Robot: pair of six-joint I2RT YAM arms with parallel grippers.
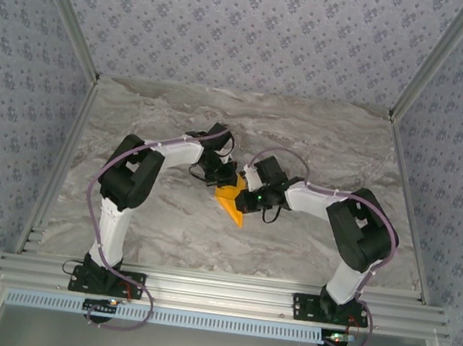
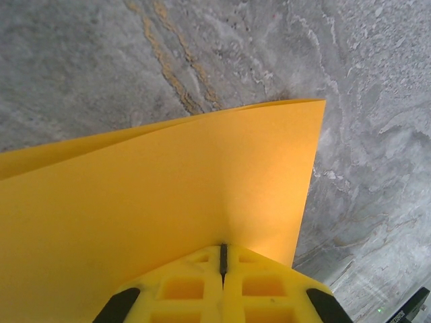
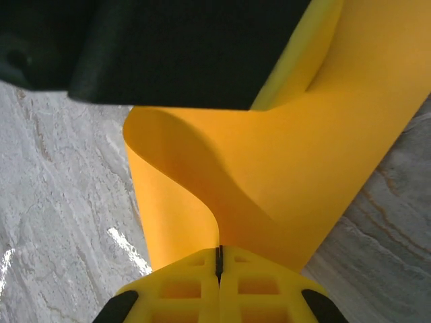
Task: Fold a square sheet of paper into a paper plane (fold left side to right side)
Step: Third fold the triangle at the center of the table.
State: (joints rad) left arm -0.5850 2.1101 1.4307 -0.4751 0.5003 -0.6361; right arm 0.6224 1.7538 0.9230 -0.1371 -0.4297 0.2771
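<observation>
Thin paper up front: the square sheet of paper [image 2: 168,188], matt orange-yellow and smooth, curves softly just ahead of the left gripper [image 2: 222,269], itself dull moulded yellow plastic with gridded recesses. The right gripper [image 3: 219,266] is the same matt plastic. Beneath it, the table [image 3: 60,222] looks like grey marble, smooth, with one glossy glare spot. Well behind both, brushed metal rails [image 1: 216,292].

right pincer [image 3: 219,261] | closed on curled square sheet of paper [image 3: 283,168]
</observation>
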